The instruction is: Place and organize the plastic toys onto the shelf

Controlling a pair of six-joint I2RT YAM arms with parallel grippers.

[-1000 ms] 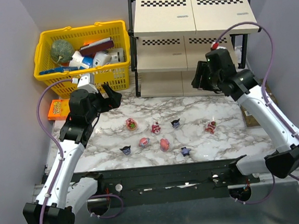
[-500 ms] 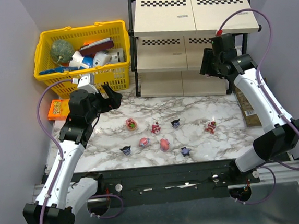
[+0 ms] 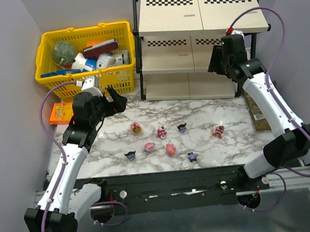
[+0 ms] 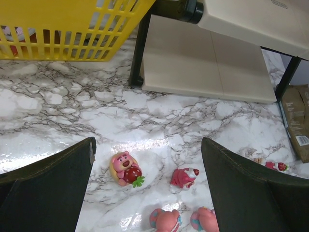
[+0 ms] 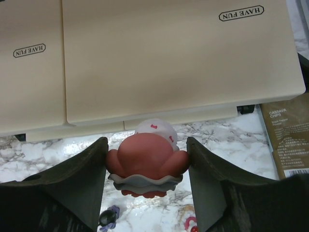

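Right fingers (image 5: 77, 188): clamped on both sides of a red-pink toy (image 5: 147, 162), held aloft in front of the shelf (image 3: 171, 17), not touching its beige boards.
Left fingers (image 4: 48, 188): spread wide with nothing between them, above the surface (image 3: 238, 141) near the yellow basket (image 3: 114, 81).
Loose toys (image 3: 161, 132): eight scattered mid-surface, well apart from the shelf.
Around: basket just beside the shelf's left post; brown packet (image 5: 287, 140) lying by its right end.
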